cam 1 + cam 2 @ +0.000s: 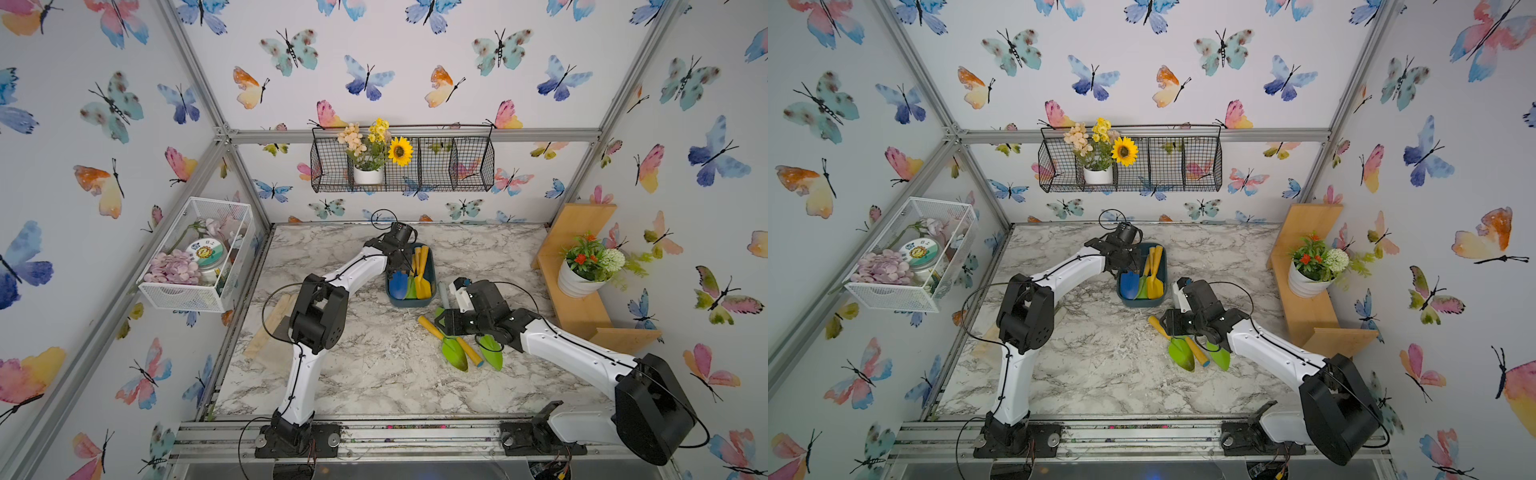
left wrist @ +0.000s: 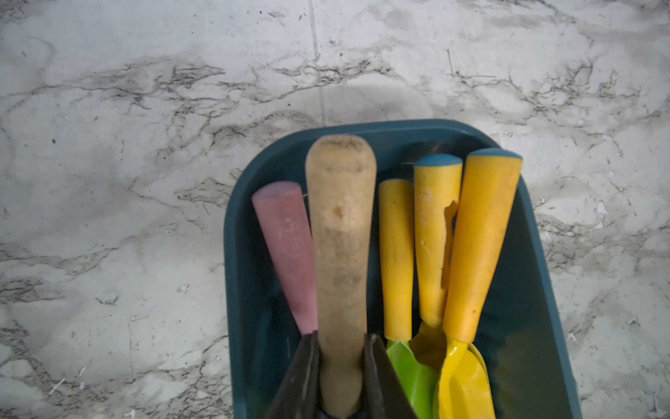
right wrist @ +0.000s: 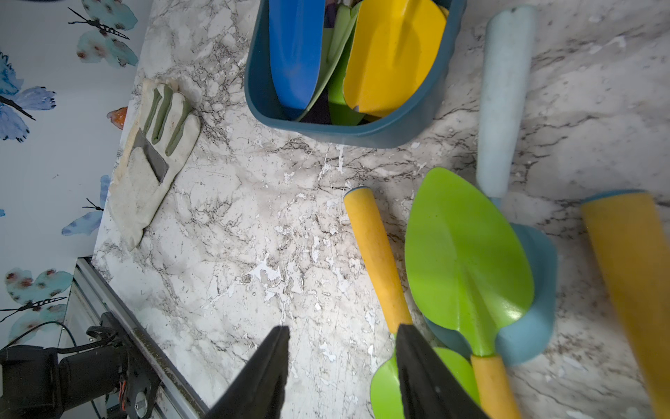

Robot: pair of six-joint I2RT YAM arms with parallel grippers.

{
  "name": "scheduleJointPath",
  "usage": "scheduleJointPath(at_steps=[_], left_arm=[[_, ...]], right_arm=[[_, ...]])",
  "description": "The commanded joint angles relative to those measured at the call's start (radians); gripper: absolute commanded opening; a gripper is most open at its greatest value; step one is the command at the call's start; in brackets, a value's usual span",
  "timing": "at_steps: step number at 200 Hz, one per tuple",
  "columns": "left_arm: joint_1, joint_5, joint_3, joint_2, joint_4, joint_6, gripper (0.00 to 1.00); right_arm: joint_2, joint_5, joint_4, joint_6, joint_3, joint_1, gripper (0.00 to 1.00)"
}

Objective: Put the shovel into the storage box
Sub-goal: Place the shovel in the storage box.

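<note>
Nearest: right end effector (image 3: 342,328) hovers low over the marble-patterned desk (image 3: 235,235). Its black tapered fingers are parted with only bare desk between them, so it is released. The desk surface is chipped, with white flecks.

One finger hides part of a green blade on a matte yellow handle (image 3: 377,254). Beside it, a glossy green leaf-shaped shovel (image 3: 467,261) lies on top of a pale blue scoop-bladed shovel (image 3: 505,98). Another yellow handle (image 3: 631,290) is blurred and cut off at the frame edge. Off to the side, a cream fabric glove with green finger stripes (image 3: 156,156) lies flat near the desk edge.

Further out: dark teal plastic storage box (image 2: 235,261), smooth, round-cornered, low-walled. Left end effector (image 2: 342,335) is grasping the tan-handled shovel (image 2: 340,235), fingers tight against both sides of the scuffed handle. The shovel lies inside the box beside a pink handle (image 2: 292,254) and three yellow ones, one torn. Its blade is hidden in the wrist view. In both top views a blue blade (image 1: 398,284) shows at the box's near end.

Farthest: black wire rack (image 1: 457,166) on the butterfly-papered wall.
</note>
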Motion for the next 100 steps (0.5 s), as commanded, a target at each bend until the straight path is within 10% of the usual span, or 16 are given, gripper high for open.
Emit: scheduleJointPath(at_steps=[1, 100], left_arm=[[0.007, 0.001, -0.015, -0.019, 0.007, -0.006, 0.3], [-0.026, 0.044, -0.169, -0.225, 0.019, -0.029, 0.33]], right_arm=[[0.004, 0.009, -0.023, -0.006, 0.022, 0.004, 0.52], [0.009, 0.066, -0.081, -0.042, 0.084, 0.004, 0.52]])
